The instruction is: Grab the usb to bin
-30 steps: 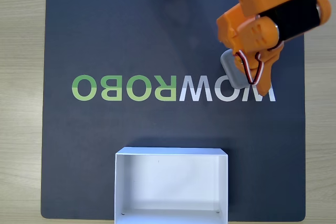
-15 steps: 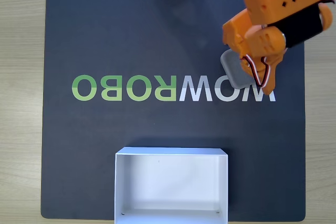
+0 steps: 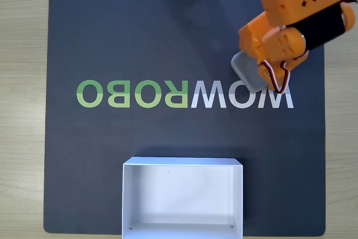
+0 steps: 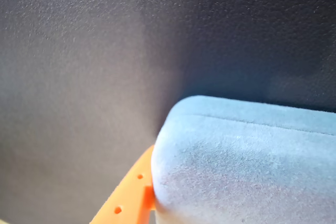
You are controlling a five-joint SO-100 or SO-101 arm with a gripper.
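Fixed view: camera overhead, looks straight down on dark leather-textured mat [image 3: 140, 37] lying on pale wooden table [image 3: 22, 110]; mat edges nearly fill frame, printed lettering reads upside down, so camera faces from far side. Middle distance.

Wrist view: camera rides on arm, very close, looks obliquely down at same mat [image 4: 105, 51]. Small grey matte block with rounded corners [image 4: 247, 166] looms large at lower right.

Shared: grey block [image 3: 246, 71] near mat's right edge, plus surrounding mat.

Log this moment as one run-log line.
phase: grasping | gripper: over small grey rounded block, closure unclear | white shallow box: empty | mat: dark
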